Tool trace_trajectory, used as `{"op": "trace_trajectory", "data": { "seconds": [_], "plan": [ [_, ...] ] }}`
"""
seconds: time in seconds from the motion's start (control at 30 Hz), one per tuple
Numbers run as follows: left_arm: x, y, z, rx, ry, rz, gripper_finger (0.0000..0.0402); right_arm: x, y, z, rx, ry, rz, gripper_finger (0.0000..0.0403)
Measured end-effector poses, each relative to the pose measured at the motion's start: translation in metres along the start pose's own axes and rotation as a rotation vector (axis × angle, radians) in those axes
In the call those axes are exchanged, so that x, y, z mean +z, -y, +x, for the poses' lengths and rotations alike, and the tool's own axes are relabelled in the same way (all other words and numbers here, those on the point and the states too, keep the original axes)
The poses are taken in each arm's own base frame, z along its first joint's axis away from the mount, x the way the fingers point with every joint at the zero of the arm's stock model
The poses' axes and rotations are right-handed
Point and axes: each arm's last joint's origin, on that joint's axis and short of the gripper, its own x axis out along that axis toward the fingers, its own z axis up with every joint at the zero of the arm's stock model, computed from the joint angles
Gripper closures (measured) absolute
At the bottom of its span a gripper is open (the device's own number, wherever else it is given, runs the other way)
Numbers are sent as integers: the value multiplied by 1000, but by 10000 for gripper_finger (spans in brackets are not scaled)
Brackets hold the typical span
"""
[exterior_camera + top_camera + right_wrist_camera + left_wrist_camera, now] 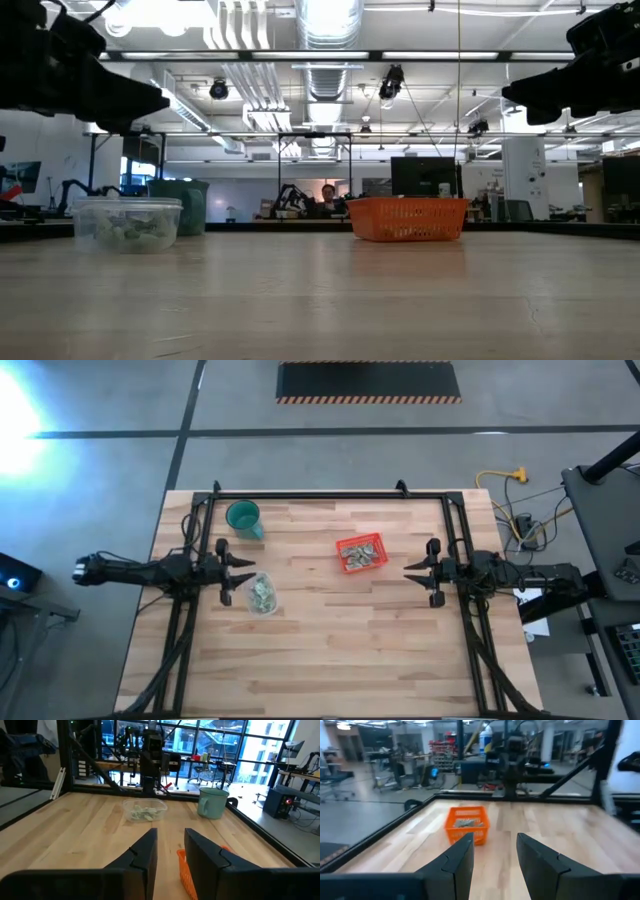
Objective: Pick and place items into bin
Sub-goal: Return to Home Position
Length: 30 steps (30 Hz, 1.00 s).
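The red basket (361, 553) stands on the table right of centre, with several pale pieces (358, 551) inside; the left wrist view shows the basket (466, 825) too. More pale green pieces (263, 594) lie in a clear tub (127, 222) near my left gripper. My left gripper (247, 571) hovers open above the table's left side, fingers pointing right, just beside the tub. My right gripper (408, 572) hovers open at the right side, pointing left, a short way from the basket. Both hold nothing.
A teal cup (244, 519) stands upright near the far left corner. A black metal frame (330, 497) runs along the far, left and right edges. Bare wood spreads across the middle and near half of the table (330, 650). A person sits far off in the room (327, 198).
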Motion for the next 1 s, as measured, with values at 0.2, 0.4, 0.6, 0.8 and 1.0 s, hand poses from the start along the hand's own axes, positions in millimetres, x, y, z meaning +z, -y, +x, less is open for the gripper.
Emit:
{"op": "trace_trajectory", "data": {
  "seconds": [0.2, 0.4, 0.6, 0.8, 1.0],
  "plan": [
    [8, 3, -6, -163, 95, 45, 269, 0, 0, 0, 0, 0, 1, 324],
    [10, 7, -9, -312, 137, 105, 269, 0, 0, 0, 0, 1, 2, 330],
    [3, 7, -9, -319, 63, 57, 269, 0, 0, 0, 0, 1, 0, 324],
    [3, 7, -9, -318, 63, 57, 269, 0, 0, 0, 0, 1, 0, 316],
    [1, 8, -7, -319, 35, 60, 269, 0, 0, 0, 0, 1, 2, 315]
  ]
}}
